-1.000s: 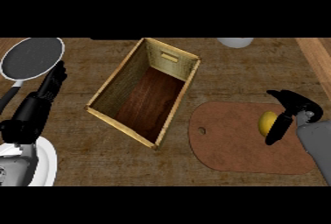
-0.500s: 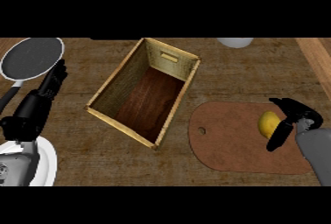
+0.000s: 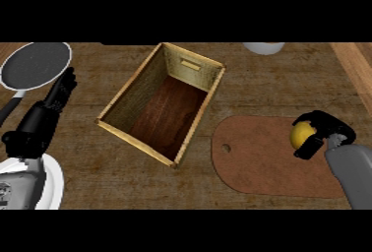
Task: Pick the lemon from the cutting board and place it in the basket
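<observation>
A yellow lemon (image 3: pixel 300 135) lies on the brown cutting board (image 3: pixel 258 162) at the right. My right hand (image 3: pixel 325 133) is curled round the lemon from its right side, fingers over the top and thumb below, hiding part of it. The wooden basket (image 3: pixel 117 105) stands in the middle, tilted in view, with nothing inside. My left hand (image 3: pixel 58 92) rests open at the left edge, fingers straight and pointing up, far from the lemon.
A dark frying pan (image 3: pixel 35 64) lies at the upper left beside my left hand. A white plate (image 3: pixel 48 184) shows at the lower left corner. A pale bowl (image 3: pixel 263 47) sits at the top edge. The counter's wooden edge (image 3: pixel 356 64) runs along the right.
My right hand has dropped lower over the cutting board and its fingers have curled in round the lemon. The left hand has stayed still.
</observation>
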`<move>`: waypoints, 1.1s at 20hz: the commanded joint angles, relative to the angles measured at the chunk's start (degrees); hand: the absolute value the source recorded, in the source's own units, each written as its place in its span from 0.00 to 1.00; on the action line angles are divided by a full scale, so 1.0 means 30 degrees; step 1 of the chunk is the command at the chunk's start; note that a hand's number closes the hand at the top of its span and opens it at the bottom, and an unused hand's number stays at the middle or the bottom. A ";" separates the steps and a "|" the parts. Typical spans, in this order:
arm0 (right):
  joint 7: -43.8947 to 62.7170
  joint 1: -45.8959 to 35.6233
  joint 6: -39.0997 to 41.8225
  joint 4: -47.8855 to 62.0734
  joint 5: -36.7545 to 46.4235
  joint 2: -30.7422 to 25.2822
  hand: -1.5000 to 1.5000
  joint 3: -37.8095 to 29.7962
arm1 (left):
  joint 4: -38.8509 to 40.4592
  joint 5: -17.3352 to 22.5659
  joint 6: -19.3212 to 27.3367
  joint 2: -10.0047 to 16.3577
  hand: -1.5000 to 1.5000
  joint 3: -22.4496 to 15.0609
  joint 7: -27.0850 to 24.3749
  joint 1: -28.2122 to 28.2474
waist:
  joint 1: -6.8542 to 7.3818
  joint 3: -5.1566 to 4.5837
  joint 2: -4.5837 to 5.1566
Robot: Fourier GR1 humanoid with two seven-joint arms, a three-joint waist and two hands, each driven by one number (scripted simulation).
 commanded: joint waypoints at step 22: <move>0.2275 0.5545 -0.4498 -1.3082 0.7321 -0.0456 1.00 0.2209 | -0.0873 -0.0352 -0.0304 -0.0343 0.50 0.0567 0.0515 0.0676 | -0.0314 0.0109 -0.0064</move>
